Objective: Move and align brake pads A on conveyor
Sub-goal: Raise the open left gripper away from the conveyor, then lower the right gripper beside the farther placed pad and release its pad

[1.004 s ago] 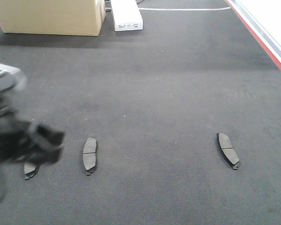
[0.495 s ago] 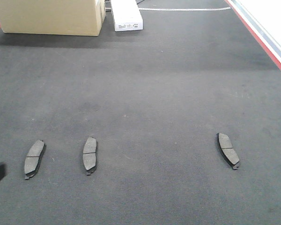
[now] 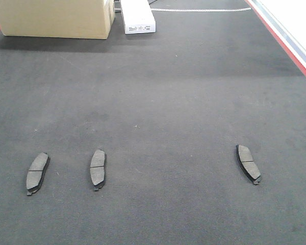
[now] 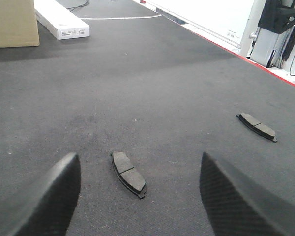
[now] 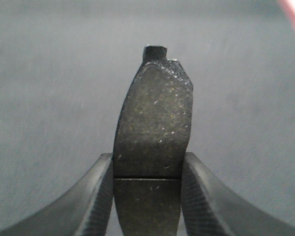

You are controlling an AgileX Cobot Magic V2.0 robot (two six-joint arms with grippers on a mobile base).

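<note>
Left gripper (image 4: 137, 196), fingers spread, has left the lower-left front view, uncovering the far-left of three brake pads (image 3: 97, 169) on the conveyor (image 3: 168, 102); right gripper (image 5: 146, 172) pinches the fourth pad (image 5: 155, 132), unplaced.

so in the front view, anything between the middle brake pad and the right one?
Nothing: only bare conveyor belt between the middle brake pad and the right brake pad, per the front view.

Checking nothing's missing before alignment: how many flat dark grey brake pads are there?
4: three on the charcoal felt conveyor, far-left, left-centre, right; one clamped in the right gripper, outside the front view.
</note>
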